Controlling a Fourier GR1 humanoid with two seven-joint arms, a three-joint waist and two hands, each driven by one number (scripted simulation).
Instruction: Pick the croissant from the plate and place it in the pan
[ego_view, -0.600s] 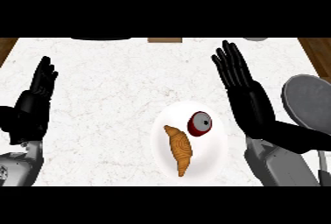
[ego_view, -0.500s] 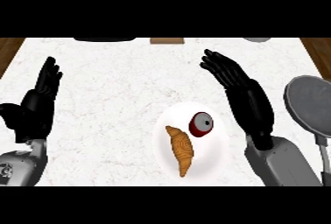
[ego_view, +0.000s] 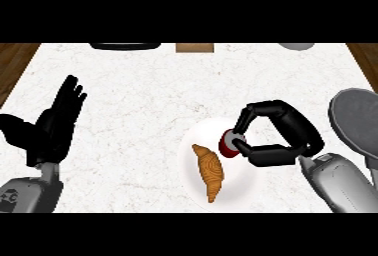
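The white plate (ego_view: 193, 150) sits near the front edge of the bench (ego_view: 162, 90), a little right of its middle. The croissant (ego_view: 210, 171) lies lengthwise on the plate's left half, one tip toward the bench's front edge. A small red and white thing (ego_view: 228, 145) rests on the plate's right part.

The right hand (ego_view: 284, 135) comes in from the lower right, its grey forearm slanting up toward the plate. Its fingers and thumb are curled into a hook over the plate's right rim, their tips close beside the red and white thing; whether they touch it I cannot tell. They are clear of the croissant.

The left hand (ego_view: 52, 127) stands near the bench's left edge, fingers straight and pointing to the far edge, thumb spread, holding nothing.

The grey pan (ego_view: 358, 125) lies at the bench's right edge, just right of the right hand.
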